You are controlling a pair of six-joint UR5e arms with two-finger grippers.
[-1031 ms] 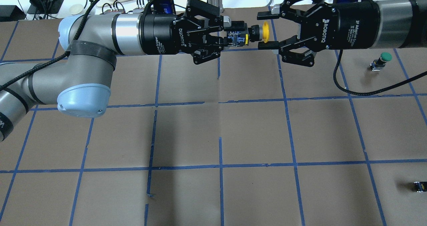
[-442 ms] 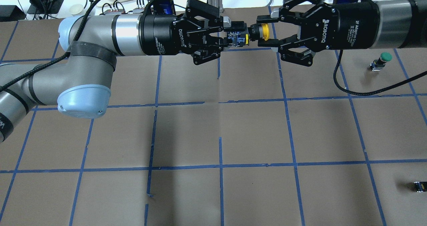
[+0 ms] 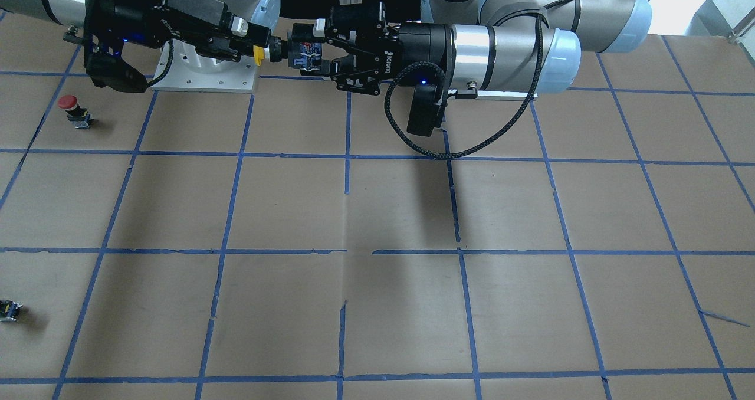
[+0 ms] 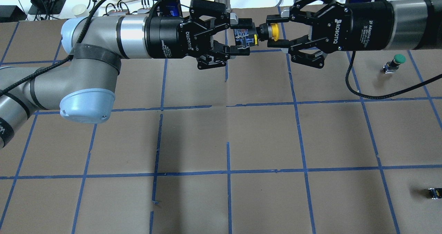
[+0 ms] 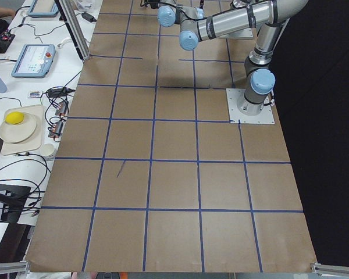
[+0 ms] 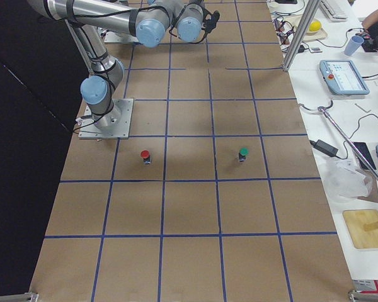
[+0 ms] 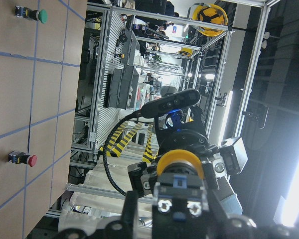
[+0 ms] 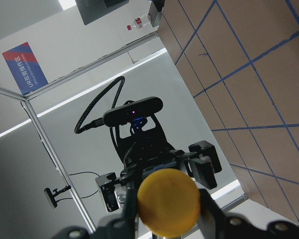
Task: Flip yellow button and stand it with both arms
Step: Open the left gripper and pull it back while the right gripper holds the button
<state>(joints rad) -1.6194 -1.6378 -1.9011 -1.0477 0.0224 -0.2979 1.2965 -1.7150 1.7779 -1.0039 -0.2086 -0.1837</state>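
The yellow button hangs sideways in the air between the two grippers, cap toward the right arm, switch block toward the left arm. My right gripper is shut on its cap and neck. My left gripper is open, its fingers above and below the switch block with small gaps. In the front view the cap sits in the right gripper, and the left gripper stands around the block. The left wrist view shows the block's underside; the right wrist view shows the cap.
A green-capped button stands at the right of the brown, blue-taped table. A red-capped button stands near the right arm's base plate.
My right gripper has closed from wide open onto the button's cap. My left gripper, which held the switch block, has spread its fingers off it.
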